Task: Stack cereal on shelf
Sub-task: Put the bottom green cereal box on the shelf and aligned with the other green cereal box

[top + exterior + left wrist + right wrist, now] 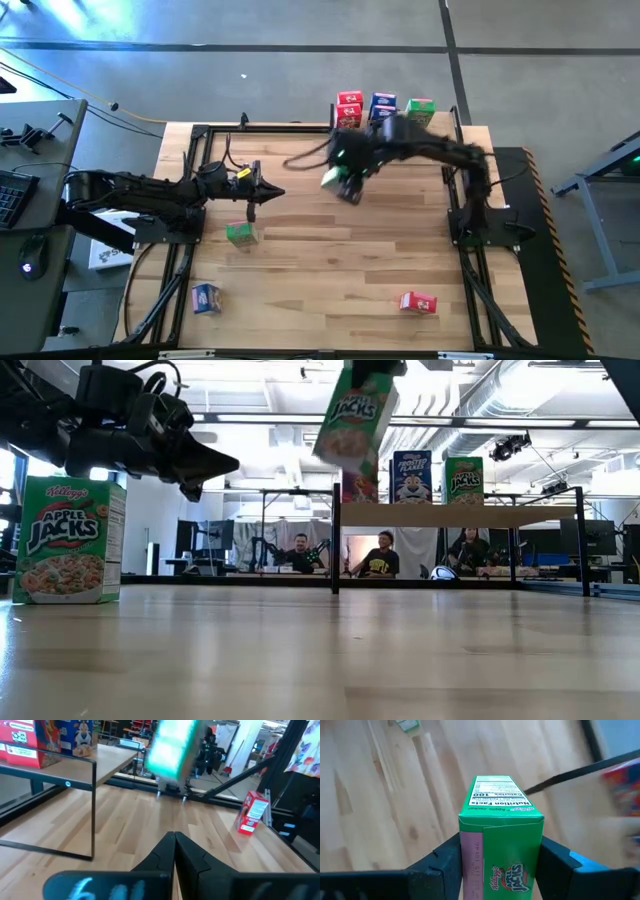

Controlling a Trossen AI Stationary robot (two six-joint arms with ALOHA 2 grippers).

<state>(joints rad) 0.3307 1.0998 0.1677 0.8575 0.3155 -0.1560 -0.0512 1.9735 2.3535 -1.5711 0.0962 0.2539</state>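
The right end effector (497, 865) is clamped on a green box (501, 840), one finger (445, 862) pressed to each broad face. In the high view it hangs over the table (330, 250) just in front of the shelf (390, 128), which stands at the far edge. The low view shows this held box (355, 415) lifted clear of the wood and tilted, its lower edge about level with the shelf board (450, 515).

Five boxes stand on the shelf: two red ones (349, 108), two blue ones (382, 106) and a green one (420, 108). The held box does not touch the red ones.

The left end effector (268, 192) has its fingers together, holding nothing, and hovers over the left half of the table. Just beside it, toward the near edge, a second green box (239, 234) stands upright on the wood.

A blue box (206, 297) lies near the front left corner, and a red box (418, 302) lies near the front edge on the right. Both are well apart from each other and from the arms. The middle of the table between the two arms is bare wood.

People (378, 557) sit in the room beyond the shelf.
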